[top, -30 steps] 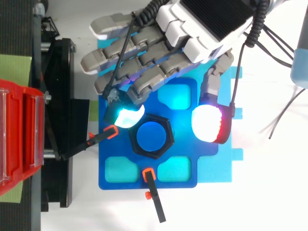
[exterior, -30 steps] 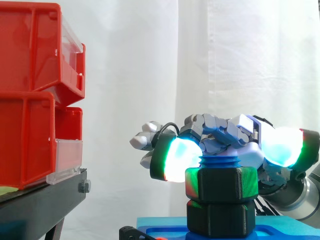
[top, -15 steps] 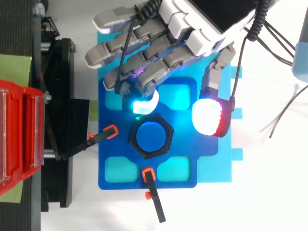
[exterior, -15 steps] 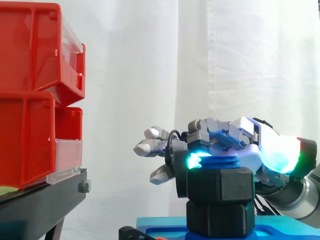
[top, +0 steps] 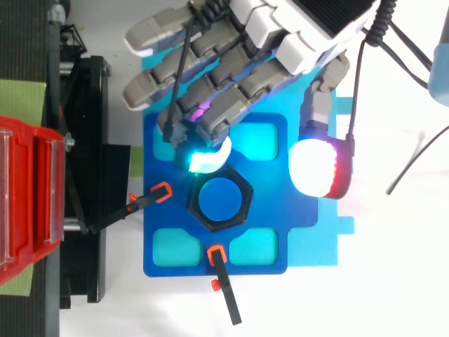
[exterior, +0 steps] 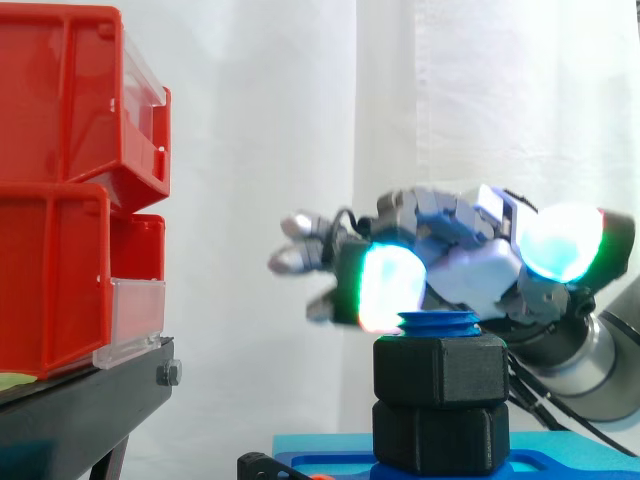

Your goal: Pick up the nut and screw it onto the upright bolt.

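The hand [top: 291,42] hovered just above the black nut [exterior: 440,370], fingers [top: 231,77] loosely spread and gripping nothing, one glowing pad [top: 208,156] close beside the blue bolt [exterior: 437,322], the nut sitting threaded on that upright bolt over the blue plate [top: 273,207].

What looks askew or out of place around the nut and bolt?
Nothing stands out. The nut sits level on the upright bolt, and the hand hovers just above it, holding nothing.

Red bins [exterior: 70,180] (far left) stand well apart from nut [exterior: 440,370].
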`<state>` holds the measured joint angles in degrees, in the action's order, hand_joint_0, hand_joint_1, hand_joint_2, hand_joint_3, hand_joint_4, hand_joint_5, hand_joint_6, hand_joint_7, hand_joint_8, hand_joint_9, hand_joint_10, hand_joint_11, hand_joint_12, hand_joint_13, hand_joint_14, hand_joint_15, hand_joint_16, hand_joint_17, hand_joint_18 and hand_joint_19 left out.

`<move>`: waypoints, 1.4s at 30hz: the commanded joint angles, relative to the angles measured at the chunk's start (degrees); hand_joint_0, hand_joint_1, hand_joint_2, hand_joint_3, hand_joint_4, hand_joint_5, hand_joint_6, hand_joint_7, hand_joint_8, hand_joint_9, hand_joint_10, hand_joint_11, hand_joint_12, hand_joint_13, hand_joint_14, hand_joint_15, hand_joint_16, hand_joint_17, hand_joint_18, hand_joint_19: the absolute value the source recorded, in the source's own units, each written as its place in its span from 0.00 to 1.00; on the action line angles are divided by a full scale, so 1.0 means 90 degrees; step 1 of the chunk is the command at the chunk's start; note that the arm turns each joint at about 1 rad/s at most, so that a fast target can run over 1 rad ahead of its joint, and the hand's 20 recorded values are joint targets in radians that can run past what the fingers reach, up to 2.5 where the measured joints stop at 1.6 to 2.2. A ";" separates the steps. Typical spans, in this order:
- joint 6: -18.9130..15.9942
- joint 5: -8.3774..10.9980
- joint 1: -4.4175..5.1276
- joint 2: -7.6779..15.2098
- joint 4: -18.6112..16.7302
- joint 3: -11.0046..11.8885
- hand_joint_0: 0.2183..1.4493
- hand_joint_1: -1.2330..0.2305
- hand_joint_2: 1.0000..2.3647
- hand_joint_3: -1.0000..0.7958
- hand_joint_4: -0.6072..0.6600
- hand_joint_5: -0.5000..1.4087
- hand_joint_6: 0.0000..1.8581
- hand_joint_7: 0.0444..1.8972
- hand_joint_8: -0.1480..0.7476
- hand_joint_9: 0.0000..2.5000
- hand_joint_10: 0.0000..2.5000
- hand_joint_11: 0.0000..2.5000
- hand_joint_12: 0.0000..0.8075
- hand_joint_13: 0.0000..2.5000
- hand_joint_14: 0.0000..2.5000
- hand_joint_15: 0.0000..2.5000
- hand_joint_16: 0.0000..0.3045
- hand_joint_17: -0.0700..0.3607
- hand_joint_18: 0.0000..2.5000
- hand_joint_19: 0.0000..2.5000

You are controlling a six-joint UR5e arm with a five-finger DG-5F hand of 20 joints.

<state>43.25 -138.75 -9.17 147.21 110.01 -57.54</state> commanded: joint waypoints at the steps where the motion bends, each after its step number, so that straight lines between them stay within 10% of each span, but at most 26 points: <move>1: -0.0079 -0.0111 0.0004 0.0001 0.0013 0.0260 0.18 0.77 0.00 0.28 0.67 0.19 0.27 0.42 0.44 0.25 0.00 0.00 0.39 0.12 0.00 0.00 0.12 0.36 0.00 0.00; 13: 0.0019 0.0085 0.0150 0.0010 -0.0065 0.0172 0.18 0.78 0.00 0.28 0.63 0.17 0.27 0.32 0.41 0.17 0.00 0.00 0.40 0.05 0.00 0.00 0.14 0.39 0.00 0.00; 20: 0.0116 0.0680 0.0219 0.0274 -0.0007 0.0075 0.18 0.80 0.00 0.28 0.62 0.17 0.27 0.31 0.39 0.14 0.00 0.00 0.41 0.03 0.00 0.00 0.15 0.39 0.00 0.00; 42: 0.0146 0.0671 0.0238 0.0274 0.0042 -0.0277 0.19 0.80 0.00 0.28 0.68 0.20 0.27 0.51 0.45 0.18 0.00 0.00 0.41 0.05 0.00 0.00 0.14 0.38 0.00 0.00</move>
<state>44.64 -132.58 -7.03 149.68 110.72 -59.67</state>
